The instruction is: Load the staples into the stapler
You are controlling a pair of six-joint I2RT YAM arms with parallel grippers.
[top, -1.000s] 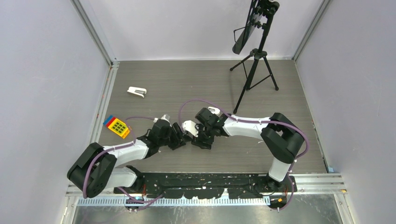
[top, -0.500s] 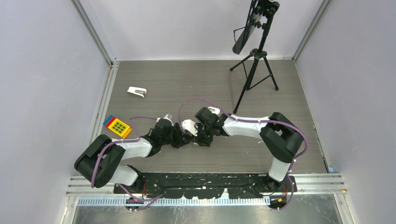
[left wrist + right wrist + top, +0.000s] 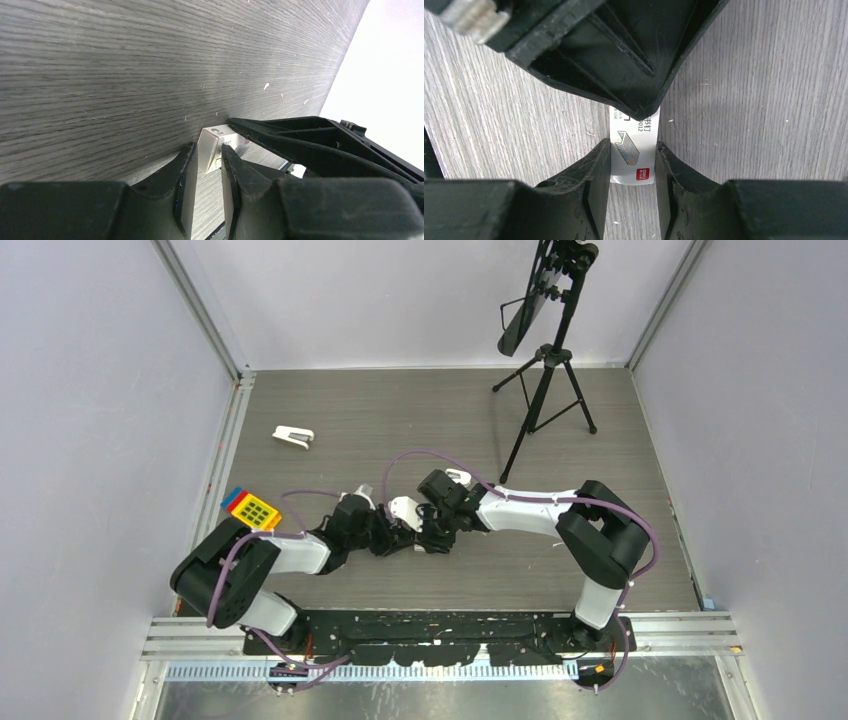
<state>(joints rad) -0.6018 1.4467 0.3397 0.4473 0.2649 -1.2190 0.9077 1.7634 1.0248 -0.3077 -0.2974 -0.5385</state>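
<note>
The left arm (image 3: 290,552) has slid in toward mid-frame; the left fingers (image 3: 186,170), narrow, pinch the staple box (image 3: 633,152) at one end, while the right fingers (image 3: 596,172) clamp its long sides.

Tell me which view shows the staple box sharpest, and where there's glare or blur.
Right wrist: sharpest, the staple box has crisp, evenly lit print. Left wrist: the wall at right is blown out white, the black fingers lose detail, the box is small. Top external: even light, but the box cannot be made out.
</note>
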